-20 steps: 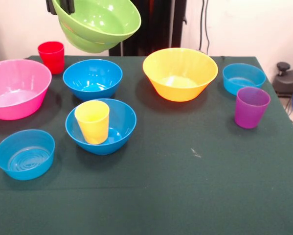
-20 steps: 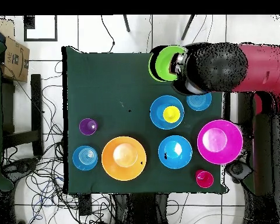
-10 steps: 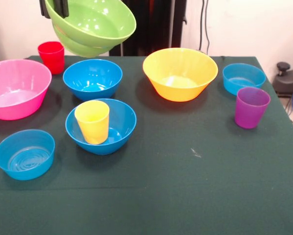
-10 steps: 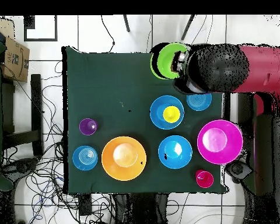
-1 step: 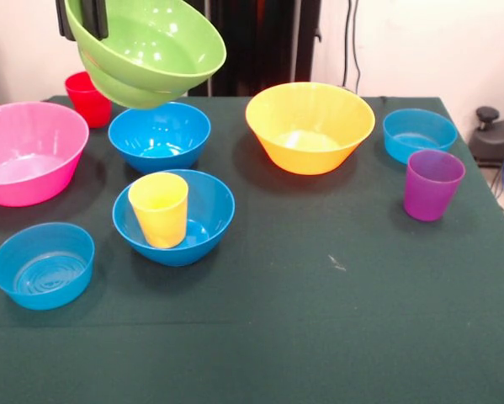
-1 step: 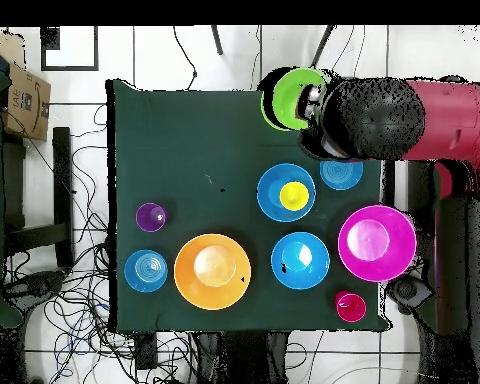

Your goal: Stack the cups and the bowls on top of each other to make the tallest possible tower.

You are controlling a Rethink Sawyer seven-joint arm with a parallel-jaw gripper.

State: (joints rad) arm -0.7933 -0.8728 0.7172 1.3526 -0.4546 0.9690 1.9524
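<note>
Gripping the rim of the lime green bowl (image 5: 146, 49), the gripper (image 5: 85, 17) holds it tilted, high above the table (image 5: 336, 320), jaws clamped on its edge; below, the yellow cup (image 5: 159, 209) stands inside a blue bowl (image 5: 205, 215).

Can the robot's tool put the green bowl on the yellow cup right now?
Probably yes. The tool holds the green bowl tilted in the air, and nothing covers the yellow cup standing in the blue bowl.
</note>
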